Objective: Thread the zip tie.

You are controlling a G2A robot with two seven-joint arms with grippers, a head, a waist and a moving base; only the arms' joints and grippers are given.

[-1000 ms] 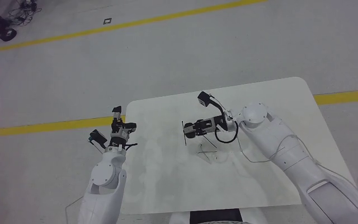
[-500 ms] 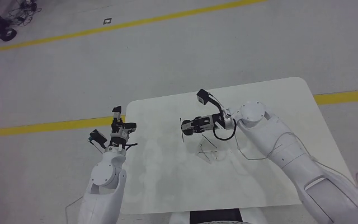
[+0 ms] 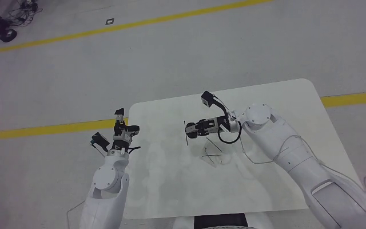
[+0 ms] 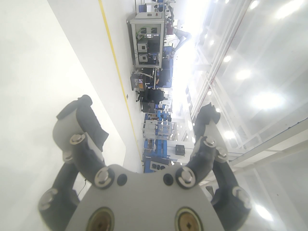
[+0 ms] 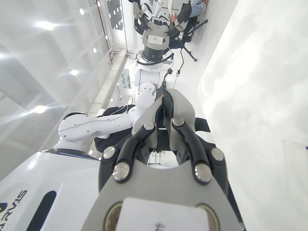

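1. The right hand [image 3: 191, 131] is held above the white worktop [image 3: 274, 109], left of its middle, with the arm stretched across from the right side.
2. Its 2 fingers [image 5: 179, 111] are clenched on the black zip tie [image 5: 165, 85]. The strap is pinched flat between them and its head end pokes out past the fingertips.
3. In the top view the zip tie [image 3: 186, 134] is a thin dark line crossing the front of that hand, lifted off the worktop.
4. The left hand [image 4: 144, 118] is at the worktop's left edge, well apart from the right. It is released, with its fingers [image 4: 81, 121] spread wide and nothing between them.
5. A few thin strands [image 3: 210, 150] lie on the worktop near the right hand. I cannot tell what they are.
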